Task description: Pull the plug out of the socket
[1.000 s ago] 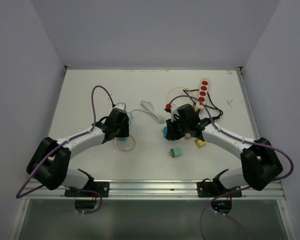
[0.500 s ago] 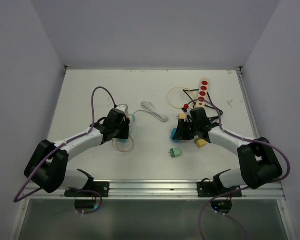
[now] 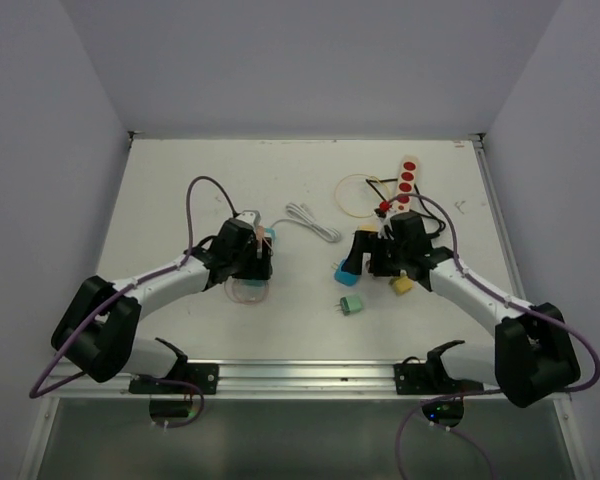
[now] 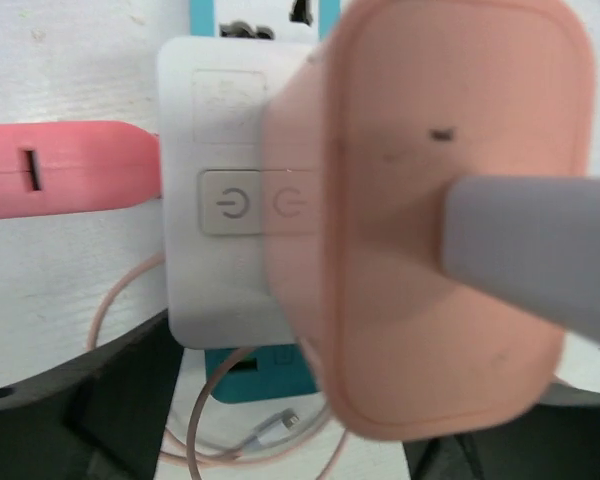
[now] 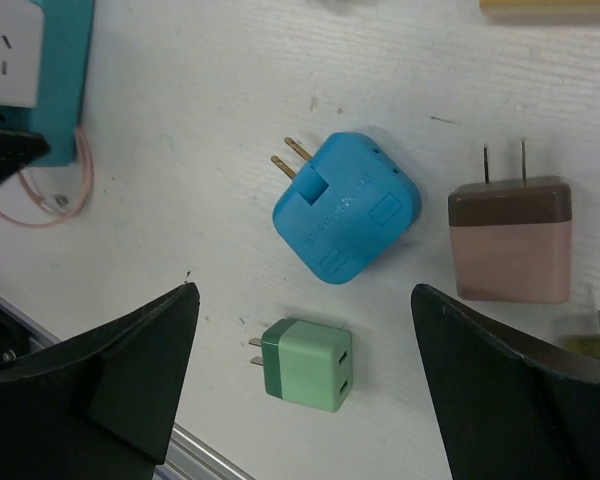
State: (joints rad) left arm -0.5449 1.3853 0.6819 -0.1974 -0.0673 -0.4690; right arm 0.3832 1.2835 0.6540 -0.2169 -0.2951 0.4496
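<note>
The socket, a white face on a teal base, sits left of centre with my left gripper over it. In the left wrist view the socket is near the middle of the frame. One dark finger lies against its lower left edge. A blurred pink block hides the other finger. The blue plug lies loose on the table, apart from the socket. Its prongs are bare in the right wrist view. My right gripper hangs open above the table with nothing between its fingers.
A green plug lies just below the blue one. A brown-and-pink plug and a yellow plug lie to its right. A power strip with red buttons, a white cable and a thin pink cable loop also lie on the table.
My right gripper carried the blue plug rightwards away from the socket, opened and let it drop on the table. The left gripper and socket shifted slightly right.
</note>
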